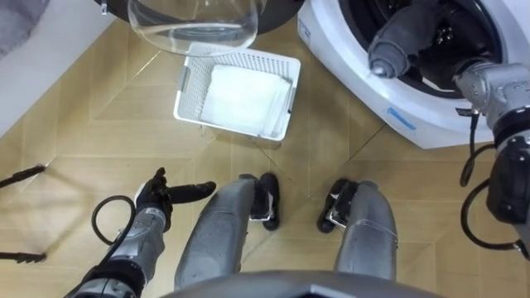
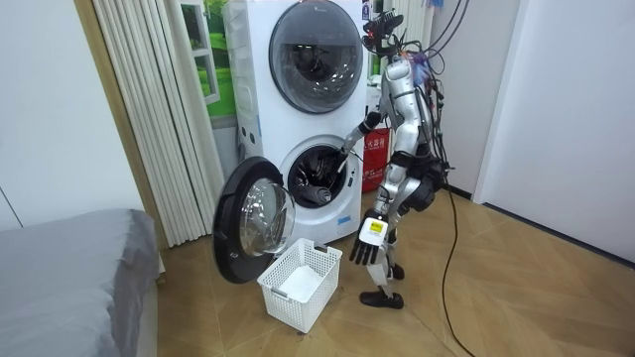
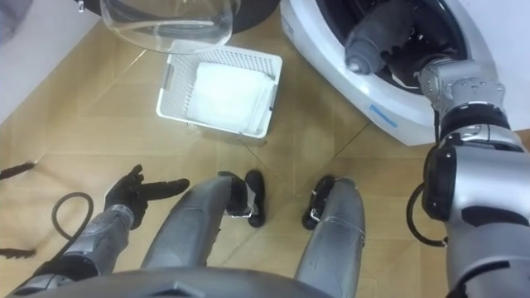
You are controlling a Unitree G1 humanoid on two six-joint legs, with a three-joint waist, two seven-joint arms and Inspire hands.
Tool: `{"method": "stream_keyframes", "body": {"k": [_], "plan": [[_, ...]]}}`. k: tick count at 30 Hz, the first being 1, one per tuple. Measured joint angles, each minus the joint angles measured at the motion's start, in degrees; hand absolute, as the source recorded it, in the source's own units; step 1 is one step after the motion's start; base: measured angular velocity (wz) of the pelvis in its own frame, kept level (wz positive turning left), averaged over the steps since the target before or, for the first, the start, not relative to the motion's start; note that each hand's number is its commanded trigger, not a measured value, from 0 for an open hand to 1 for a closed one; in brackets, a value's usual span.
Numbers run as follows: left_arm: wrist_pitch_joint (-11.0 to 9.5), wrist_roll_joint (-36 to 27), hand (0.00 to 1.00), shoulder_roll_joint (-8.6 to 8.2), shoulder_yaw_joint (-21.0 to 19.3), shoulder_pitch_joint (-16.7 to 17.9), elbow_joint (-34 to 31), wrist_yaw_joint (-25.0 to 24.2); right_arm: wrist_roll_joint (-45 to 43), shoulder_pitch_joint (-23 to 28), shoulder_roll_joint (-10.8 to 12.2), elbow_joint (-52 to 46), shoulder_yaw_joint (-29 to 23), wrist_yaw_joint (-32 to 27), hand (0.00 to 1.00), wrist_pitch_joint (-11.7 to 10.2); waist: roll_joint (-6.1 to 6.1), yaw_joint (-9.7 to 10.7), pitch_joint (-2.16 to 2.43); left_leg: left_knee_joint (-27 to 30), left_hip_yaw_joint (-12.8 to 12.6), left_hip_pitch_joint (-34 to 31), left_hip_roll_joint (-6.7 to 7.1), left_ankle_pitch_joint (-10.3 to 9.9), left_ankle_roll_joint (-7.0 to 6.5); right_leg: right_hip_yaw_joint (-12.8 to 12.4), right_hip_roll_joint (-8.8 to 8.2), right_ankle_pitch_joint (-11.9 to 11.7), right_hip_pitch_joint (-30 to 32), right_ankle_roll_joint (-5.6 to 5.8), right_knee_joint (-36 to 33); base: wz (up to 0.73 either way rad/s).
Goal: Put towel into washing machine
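Observation:
A white folded towel lies in a white slatted basket on the floor in front of my feet. The lower washing machine stands at my right front with its drum open. My right arm reaches into that drum, and the hand is lost in the dark inside. My left hand hangs low beside my left leg, fingers straight and holding nothing. In the room view I stand upright close to the machine, with the basket on the room view's left of my feet.
The round glass door is swung open above the basket's far side. A second machine is stacked on top. A grey bed and a curtain are on the room view's left. Wooden floor spreads around the basket.

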State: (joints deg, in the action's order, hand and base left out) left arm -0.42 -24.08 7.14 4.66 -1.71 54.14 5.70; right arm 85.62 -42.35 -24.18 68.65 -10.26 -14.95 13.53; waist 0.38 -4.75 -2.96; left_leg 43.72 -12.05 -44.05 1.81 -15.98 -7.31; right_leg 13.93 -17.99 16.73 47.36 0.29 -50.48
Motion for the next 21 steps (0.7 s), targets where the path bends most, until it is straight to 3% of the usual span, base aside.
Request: {"method": "stream_keyframes", "body": {"k": [2, 7, 14, 18, 21], "plan": [[0.0, 0.0, 0.0, -0.02, 0.0, -0.1, 0.1, 0.0, 0.0, 0.0, 0.0, 0.0, 0.0, 0.0, 0.0, -0.3, 0.12, 0.0, 0.0, -0.2, -0.1, 0.1, 0.0, 0.0, -0.08, -0.2, 0.11, -0.1, 0.0, 0.17, 0.2, 0.0], [0.0, 0.0, 0.0, -0.76, 0.0, -0.1, 1.2, -0.3, 0.0, 0.3, 0.0, 0.0, -0.1, 0.8, 0.0, -2.0, 1.79, -0.1, -0.05, -1.1, 0.1, 0.9, -0.05, 0.2, -0.33, 0.2, 0.5, -0.6, -1.4, 0.78, 1.8, 0.0], [-0.3, 0.0, 0.0, -0.57, 0.0, -0.3, 2.4, -3.7, -0.5, 4.3, 1.5, 0.0, 0.0, 6.5, 0.0, -3.9, 1.93, -1.0, 0.0, -5.2, -0.2, 5.8, -0.03, 0.7, -0.17, 0.5, 1.48, -1.8, -5.9, 1.02, 6.0, -0.07], [-0.4, -0.1, 0.0, 0.08, -0.1, 0.2, 4.2, -5.4, -1.9, 10.0, 2.2, 0.0, 0.0, 12.6, 0.0, -6.3, 1.93, -2.1, 0.03, -8.8, 0.2, 10.3, -0.11, 0.8, 0.01, 0.5, 2.96, -2.2, -10.7, 1.74, 10.0, 0.0], [-0.4, 0.0, 0.0, 1.06, -0.1, 1.4, 5.8, -5.9, -4.8, 15.5, 3.3, 0.0, 0.0, 16.5, 0.0, -7.5, 1.76, -1.7, 0.24, -12.4, 0.6, 14.7, -0.15, 1.1, 0.46, 0.4, 4.27, -2.6, -15.2, 2.3, 13.8, 0.01]]}}
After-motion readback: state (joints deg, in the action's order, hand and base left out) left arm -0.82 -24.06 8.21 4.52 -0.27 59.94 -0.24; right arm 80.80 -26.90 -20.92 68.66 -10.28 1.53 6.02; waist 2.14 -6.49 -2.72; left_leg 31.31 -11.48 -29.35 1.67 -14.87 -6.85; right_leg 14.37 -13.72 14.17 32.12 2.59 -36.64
